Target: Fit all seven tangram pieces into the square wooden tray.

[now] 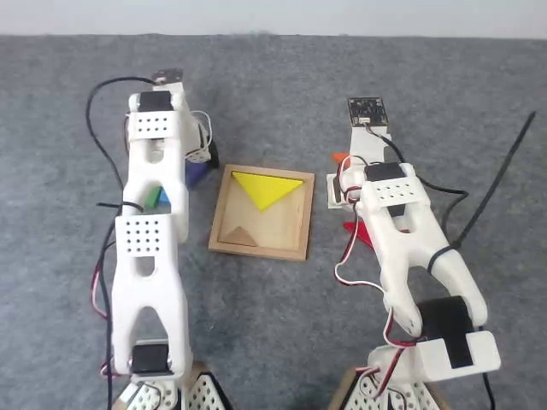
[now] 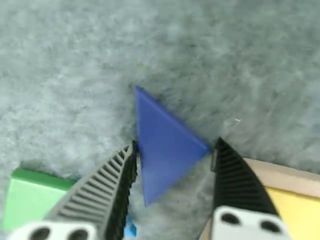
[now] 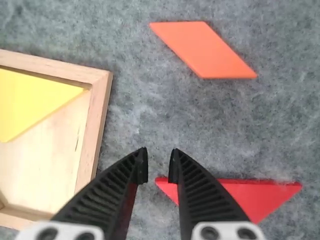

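The square wooden tray (image 1: 261, 253) lies between the two arms. It holds a yellow triangle (image 1: 267, 188) and a small brown triangle (image 1: 241, 237). My left gripper (image 2: 175, 147) is open, with one finger on each side of a dark blue triangle (image 2: 162, 150) that lies flat on the carpet, just off the tray's corner (image 2: 265, 172). My right gripper (image 3: 157, 165) is almost shut, with a narrow gap and nothing in it. It hovers at the tip of a red triangle (image 3: 250, 195). An orange parallelogram (image 3: 202, 47) lies farther off.
A green piece (image 2: 30, 197) and a small light blue piece (image 2: 130, 230) lie close behind the left gripper. In the high view they peek out from under the left arm (image 1: 154, 196). Grey carpet covers the table, and cables trail beside both arms.
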Robot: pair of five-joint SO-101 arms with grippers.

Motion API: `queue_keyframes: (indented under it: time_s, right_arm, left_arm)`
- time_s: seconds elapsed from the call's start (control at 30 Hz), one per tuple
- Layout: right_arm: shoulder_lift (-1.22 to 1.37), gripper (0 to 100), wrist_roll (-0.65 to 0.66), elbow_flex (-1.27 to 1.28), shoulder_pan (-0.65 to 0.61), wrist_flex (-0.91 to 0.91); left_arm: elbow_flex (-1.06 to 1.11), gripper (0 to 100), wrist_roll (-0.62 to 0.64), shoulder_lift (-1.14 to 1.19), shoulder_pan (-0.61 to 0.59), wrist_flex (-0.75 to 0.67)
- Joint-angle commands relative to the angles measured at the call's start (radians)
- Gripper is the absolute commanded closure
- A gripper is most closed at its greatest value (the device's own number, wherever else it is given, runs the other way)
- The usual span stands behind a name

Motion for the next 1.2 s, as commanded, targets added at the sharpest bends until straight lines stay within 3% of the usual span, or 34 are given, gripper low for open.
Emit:
queue_keyframes:
  time_s: [0.0, 0.87, 1.17]
  right_arm:
    - [-0.012, 91.9, 0.012, -0.038, -0.002, -0.01]
    - [-0.012, 91.9, 0.012, -0.038, -0.001, -0.012]
    - [-0.012, 91.9, 0.012, -0.04, 0.001, -0.01]
  left_arm:
    - [-0.013, 83, -0.032, -0.025, 0.037, 0.029]
    - [-0.013, 84, -0.037, -0.034, 0.083, 0.034]
    - [-0.015, 90, -0.038, -0.034, 0.106, 0.034]
